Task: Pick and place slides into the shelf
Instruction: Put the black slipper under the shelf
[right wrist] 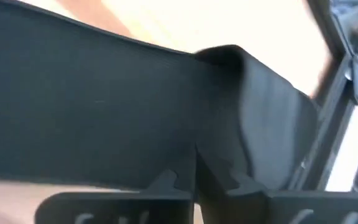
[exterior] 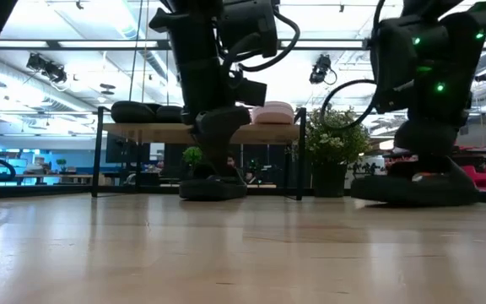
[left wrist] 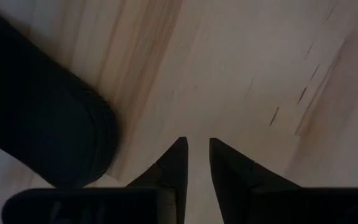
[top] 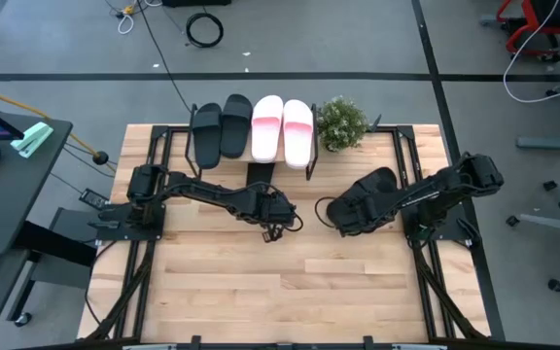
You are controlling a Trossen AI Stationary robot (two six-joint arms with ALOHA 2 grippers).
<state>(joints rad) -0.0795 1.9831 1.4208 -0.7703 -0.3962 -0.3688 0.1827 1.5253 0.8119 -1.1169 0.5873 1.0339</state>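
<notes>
The shelf [exterior: 167, 133] stands at the table's far edge with two black slides [top: 220, 126] and two pale pink slides [top: 283, 128] lying side by side on its top board. My left gripper [top: 272, 228] is part open at mid-table, pointing down at the wood. A black slide [left wrist: 42, 124] lies on the table right beside it, mostly under the arm in the high view. My right gripper [top: 333, 214] is low at the table's right middle, shut at the near-left end of another black slide [top: 372, 190]. My right gripper is shut, holding nothing, above the black slide, whose dark side [right wrist: 104, 99] fills its wrist view just past the fingers. In the low view the slide [exterior: 416, 190] sits low on the table.
A small green potted plant [top: 341, 123] stands at the shelf's right end. Black frame rails [top: 411, 165] run along the table's left and right sides by the arm bases. Bare wood [top: 280, 292] lies toward the near edge.
</notes>
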